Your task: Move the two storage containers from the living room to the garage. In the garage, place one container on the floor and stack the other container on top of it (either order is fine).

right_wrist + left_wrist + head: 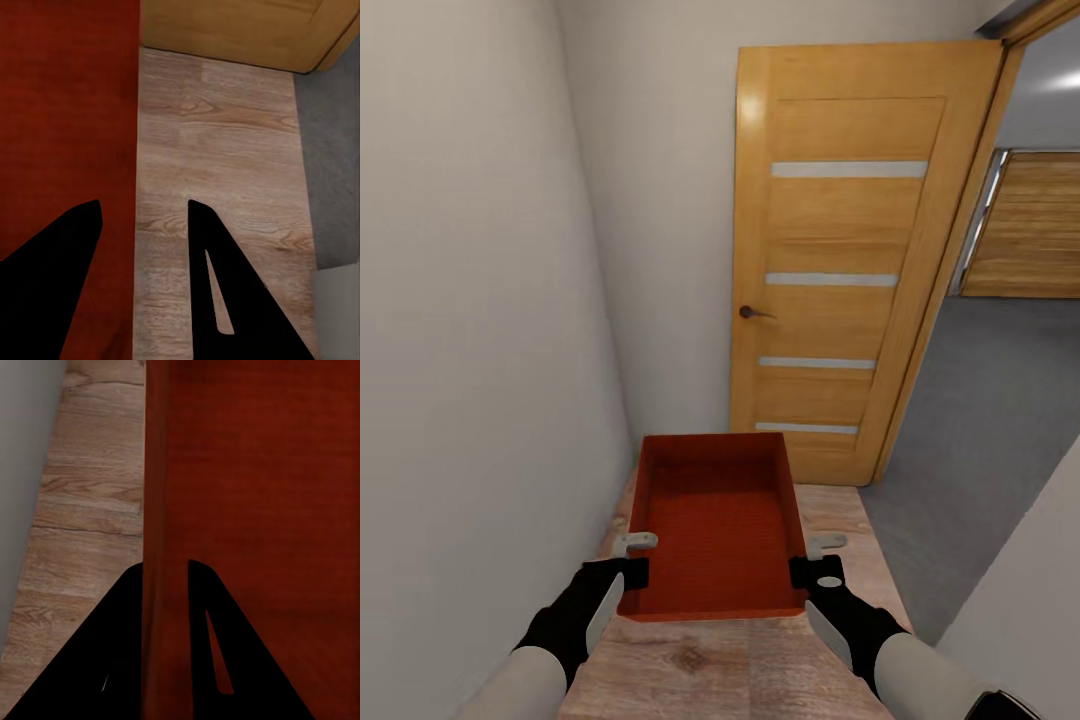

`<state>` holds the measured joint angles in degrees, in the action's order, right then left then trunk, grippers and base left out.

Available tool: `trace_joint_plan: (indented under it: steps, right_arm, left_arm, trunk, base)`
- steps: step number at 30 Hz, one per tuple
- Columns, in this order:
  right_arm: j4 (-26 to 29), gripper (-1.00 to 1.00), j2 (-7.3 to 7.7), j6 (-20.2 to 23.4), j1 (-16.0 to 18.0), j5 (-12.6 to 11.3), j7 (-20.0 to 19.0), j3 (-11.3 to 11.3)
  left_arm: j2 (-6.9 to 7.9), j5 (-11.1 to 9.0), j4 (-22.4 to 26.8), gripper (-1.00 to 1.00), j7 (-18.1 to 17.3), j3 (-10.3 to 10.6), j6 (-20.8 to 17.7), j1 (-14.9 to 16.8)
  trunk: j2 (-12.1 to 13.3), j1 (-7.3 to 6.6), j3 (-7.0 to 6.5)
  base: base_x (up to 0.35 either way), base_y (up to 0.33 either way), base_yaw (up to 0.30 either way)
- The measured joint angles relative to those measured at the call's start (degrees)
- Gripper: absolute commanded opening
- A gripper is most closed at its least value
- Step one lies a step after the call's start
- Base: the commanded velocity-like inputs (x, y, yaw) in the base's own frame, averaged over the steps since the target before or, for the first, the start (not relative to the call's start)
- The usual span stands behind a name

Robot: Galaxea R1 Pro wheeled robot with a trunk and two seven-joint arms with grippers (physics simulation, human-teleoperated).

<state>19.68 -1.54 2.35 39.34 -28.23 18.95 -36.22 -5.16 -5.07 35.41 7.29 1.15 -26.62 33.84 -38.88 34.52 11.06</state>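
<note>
Container, red-orange, carried in front of open wooden door, over plank flooring. Left gripper pinches its left wall; right gripper straddles right wall, closure uncertain. Looks rigid, light, smooth-sided; walls near the rim seem the best hold.

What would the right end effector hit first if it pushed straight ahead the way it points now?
Likely the wood floor. The right end effector, at the bin's right wall, points down at the wood floor, and the door's lower edge stands off its line. Depth is unclear; the doorway lies further right.
</note>
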Motion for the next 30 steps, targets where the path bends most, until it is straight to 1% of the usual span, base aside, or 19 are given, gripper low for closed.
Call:
trace_joint_plan:
  steps: [5,10,25,30]
  right_arm:
    - [0.0,-1.00,-0.02,0.0,0.0,0.0,0.0,0.0]
    - [0.0,-1.00,-0.03,0.0,0.0,0.0,0.0,0.1]
    - [0.0,-1.00,-0.02,0.0,0.0,-0.1,0.0,0.0]
    - [0.0,-1.00,-0.04,0.0,0.0,-0.1,0.0,0.1]
  left_arm:
    - [0.00,0.1,0.0,-1.00,0.0,-0.1,0.0,0.0]
    - [-0.04,0.3,0.1,-1.00,-0.1,-0.2,-0.2,0.0]
    - [-0.06,0.3,0.2,-1.00,0.0,-0.2,-0.4,0.0]
    - [-0.04,0.4,0.3,-1.00,-0.1,-0.2,-0.4,0.0]
  trunk:
    - [0.0,0.00,0.00]
    - [0.0,0.01,0.00]
    - [0.0,0.03,0.00]
    - [0.0,0.03,0.00]
  base:
    - [0.323,0.000,-0.022]
    - [0.251,0.000,-0.207]
    - [0.015,0.000,-0.279]
    - [0.000,0.000,-0.080]
